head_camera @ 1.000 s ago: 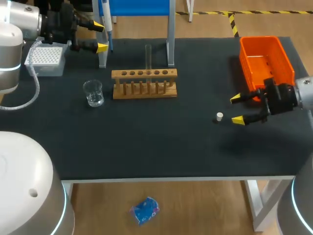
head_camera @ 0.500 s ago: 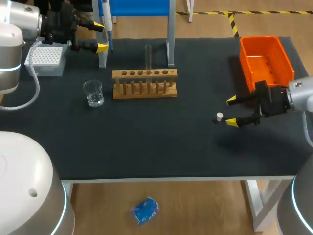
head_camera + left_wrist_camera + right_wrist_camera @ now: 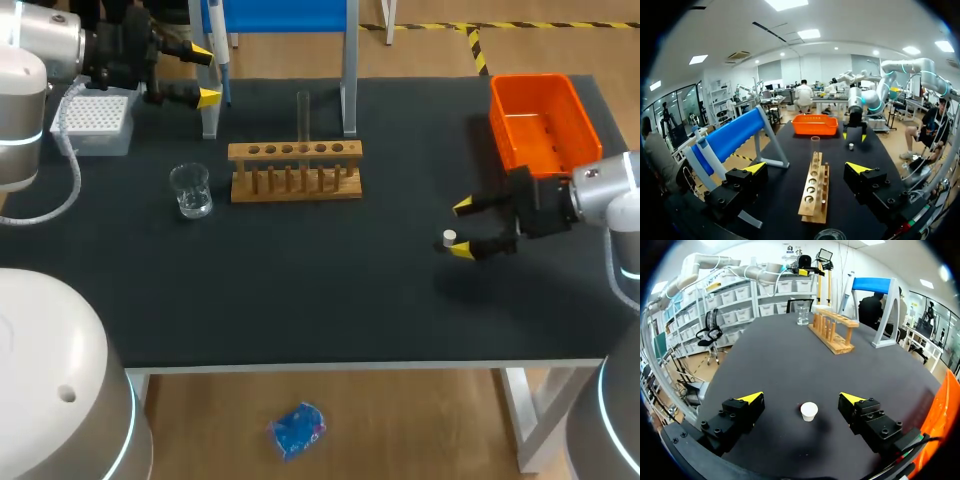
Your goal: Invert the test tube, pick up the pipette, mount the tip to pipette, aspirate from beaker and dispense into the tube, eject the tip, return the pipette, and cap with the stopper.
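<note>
Stopper (image 3: 450, 238) lay small and white on the dark table (image 3: 300, 300), well apart from the wooden rack (image 3: 295, 170) and in front of the orange bin (image 3: 545, 125). Our right gripper (image 3: 462, 228) sat low over the table with its fingers spread wide. In our right wrist view the stopper (image 3: 809, 411) stood between the two yellow tips of that gripper (image 3: 801, 399), touching neither of them. We held nothing in it.

Farther along the table from there we saw the rack (image 3: 832, 332), and beyond it the beaker (image 3: 802, 312). The bin's orange wall (image 3: 945, 410) showed just beside the right finger.

In the head view the test tube (image 3: 303, 115) stood upright in the rack, clear and uncapped. The beaker (image 3: 190, 190) stood near the rack's left end, apart from it. The white tip box (image 3: 95, 118) sat at the table's far left.

Our left gripper (image 3: 206, 73) was at the far left corner, above the table and beside the tip box. Its fingers were also wide apart and had hold of nothing. The pipette (image 3: 218, 45) hung on the blue stand (image 3: 285, 15), just past the yellow tips.

Our left wrist view showed that gripper (image 3: 806, 167) open, looking along the rack (image 3: 812, 192) with the test tube (image 3: 815, 145) rising from it. The pipette (image 3: 702, 150) stood off to the side of one finger, clear of it. The orange bin (image 3: 815, 125) lay at the table's far end.
</note>
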You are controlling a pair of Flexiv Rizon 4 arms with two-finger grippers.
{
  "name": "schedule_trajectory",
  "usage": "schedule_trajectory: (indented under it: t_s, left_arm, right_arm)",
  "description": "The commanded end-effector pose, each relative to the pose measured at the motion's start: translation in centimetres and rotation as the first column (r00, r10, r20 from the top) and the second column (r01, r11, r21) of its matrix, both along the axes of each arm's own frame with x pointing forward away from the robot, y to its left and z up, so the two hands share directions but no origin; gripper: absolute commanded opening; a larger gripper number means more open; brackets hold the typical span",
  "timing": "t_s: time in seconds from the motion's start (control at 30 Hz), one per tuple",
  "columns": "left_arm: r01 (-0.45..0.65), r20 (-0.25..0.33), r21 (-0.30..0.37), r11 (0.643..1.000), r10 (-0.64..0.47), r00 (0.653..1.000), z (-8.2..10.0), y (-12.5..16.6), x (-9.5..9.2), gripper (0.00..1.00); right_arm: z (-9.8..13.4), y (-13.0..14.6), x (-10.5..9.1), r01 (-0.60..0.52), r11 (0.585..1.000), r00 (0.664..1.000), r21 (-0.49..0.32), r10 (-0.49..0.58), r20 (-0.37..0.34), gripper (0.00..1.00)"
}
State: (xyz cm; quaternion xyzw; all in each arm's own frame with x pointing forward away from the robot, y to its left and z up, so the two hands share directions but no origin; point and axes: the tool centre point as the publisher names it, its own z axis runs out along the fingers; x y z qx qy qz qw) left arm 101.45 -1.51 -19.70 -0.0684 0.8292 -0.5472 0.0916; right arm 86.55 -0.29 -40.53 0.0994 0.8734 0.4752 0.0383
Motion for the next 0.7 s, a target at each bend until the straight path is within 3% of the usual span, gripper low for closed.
schedule_trajectory:
  t_s: [0.03, 0.7]
  left_arm:
    - [0.002, -0.002, 0.002, 1.000, -0.002, 1.000, 0.1, 0.1, 0.0, 1.00]
    - [0.002, -0.002, 0.002, 1.000, -0.002, 1.000, 0.1, 0.1, 0.0, 1.00]
  right_arm:
    - [-0.7, 0.4, 0.7, 0.000, 1.000, 1.000, -0.001, 0.000, -0.002, 1.00]
    - [-2.4, 0.6, 1.1, 0.017, 1.000, 1.000, 0.012, -0.016, -0.019, 1.00]
